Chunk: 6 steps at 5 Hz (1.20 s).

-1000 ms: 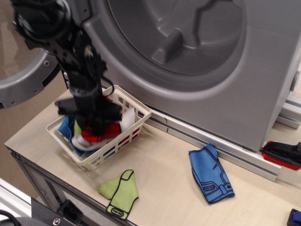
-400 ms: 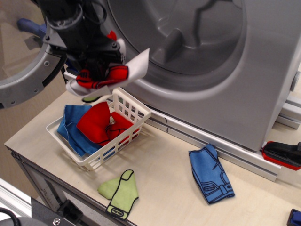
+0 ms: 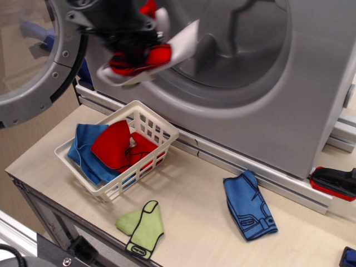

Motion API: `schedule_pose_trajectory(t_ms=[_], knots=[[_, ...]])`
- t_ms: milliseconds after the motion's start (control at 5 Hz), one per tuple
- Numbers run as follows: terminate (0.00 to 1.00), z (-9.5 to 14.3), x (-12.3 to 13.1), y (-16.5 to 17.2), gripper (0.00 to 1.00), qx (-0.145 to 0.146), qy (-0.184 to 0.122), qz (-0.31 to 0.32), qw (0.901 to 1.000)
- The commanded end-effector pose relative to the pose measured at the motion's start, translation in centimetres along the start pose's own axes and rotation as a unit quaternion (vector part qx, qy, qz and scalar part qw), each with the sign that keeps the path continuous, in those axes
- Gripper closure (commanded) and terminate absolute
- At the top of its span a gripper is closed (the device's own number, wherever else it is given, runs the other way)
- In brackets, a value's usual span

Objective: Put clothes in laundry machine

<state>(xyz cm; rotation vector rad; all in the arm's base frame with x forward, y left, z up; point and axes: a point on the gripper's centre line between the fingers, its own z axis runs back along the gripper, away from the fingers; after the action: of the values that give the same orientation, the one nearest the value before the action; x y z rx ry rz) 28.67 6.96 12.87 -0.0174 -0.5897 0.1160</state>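
My gripper (image 3: 135,49) is at the top left, in front of the left rim of the laundry machine (image 3: 278,111) opening, shut on a red and white garment (image 3: 150,53) that hangs from it, blurred. The grey ridged drum (image 3: 222,39) lies just right of it. The round door (image 3: 33,72) stands open at the left. In the white lattice basket (image 3: 117,150) lie a red garment (image 3: 114,146) and a blue one (image 3: 83,147). On the table lie a light green garment (image 3: 142,225) and blue pants (image 3: 249,206).
A red and black tool (image 3: 334,182) lies at the right by the machine's metal base rail (image 3: 250,167). A blue object (image 3: 349,257) shows at the bottom right corner. The table's front edge (image 3: 55,206) runs along the lower left.
My gripper rose out of the basket holding the red and white garment and moved up and right toward the drum opening. The red and blue garments in the basket are now uncovered.
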Motion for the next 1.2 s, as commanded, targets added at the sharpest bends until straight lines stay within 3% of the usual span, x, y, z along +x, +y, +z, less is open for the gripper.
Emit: schedule_pose_trajectory(t_ms=[0, 600, 800, 1000], knots=[[0.0, -0.6, 4.0, -3.0, 1.0, -0.018, -0.049, -0.012, 0.9986], [0.0, -5.1, 9.2, -4.7, 1.0, 0.008, -0.057, 0.025, 0.998], [0.0, -6.3, 8.8, -4.1, 0.0, 0.037, -0.066, 0.016, 0.997], [0.0, -6.5, 8.5, -3.6, 0.0, 0.041, -0.076, 0.024, 0.996]])
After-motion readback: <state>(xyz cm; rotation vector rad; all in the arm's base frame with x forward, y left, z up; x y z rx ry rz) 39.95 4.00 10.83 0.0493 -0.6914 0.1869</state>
